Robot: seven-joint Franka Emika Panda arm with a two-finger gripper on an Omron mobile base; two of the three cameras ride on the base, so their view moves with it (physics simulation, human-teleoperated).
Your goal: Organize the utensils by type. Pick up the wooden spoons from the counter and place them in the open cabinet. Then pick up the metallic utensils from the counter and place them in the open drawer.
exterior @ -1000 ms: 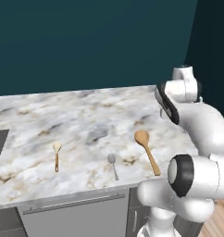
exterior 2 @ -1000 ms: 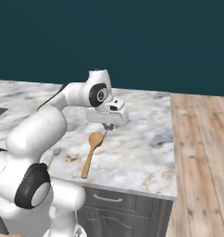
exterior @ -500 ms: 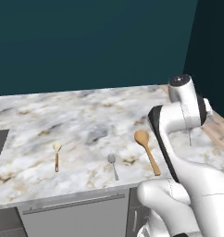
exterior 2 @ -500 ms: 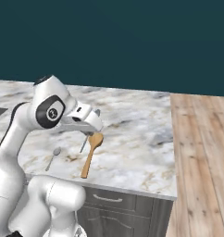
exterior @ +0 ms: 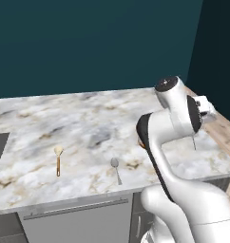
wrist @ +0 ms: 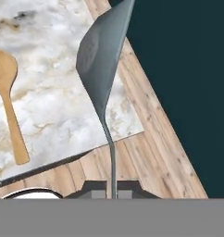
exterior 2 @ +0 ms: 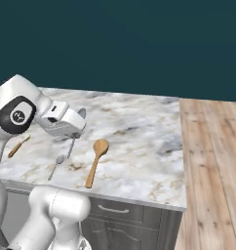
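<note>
Gripping a slim grey metal spoon (wrist: 104, 60) by its handle, the closed gripper (exterior 2: 73, 134) holds it over the counter (exterior 2: 139, 141), bowl outward. The long wooden spoon (exterior 2: 94, 161), another metal spoon (exterior: 116, 167) and the cream-headed spoon (exterior: 58, 157) lie below. The arm has swung since earlier.

A plain dark teal wall (exterior 2: 120, 44) rises at twelve o'clock; wood-plank flooring (exterior 2: 212, 171) stretches toward three o'clock, with dark grey floor cabinets (exterior 2: 125, 219) at six.

The counter (exterior: 88, 123) carries three spoons near its front edge. The cream-headed spoon (exterior: 58, 159) lies leftmost, the metal spoon (exterior: 116, 168) midway, and the long wooden spoon (exterior 2: 95, 161) rightmost, seemingly all flat.
</note>
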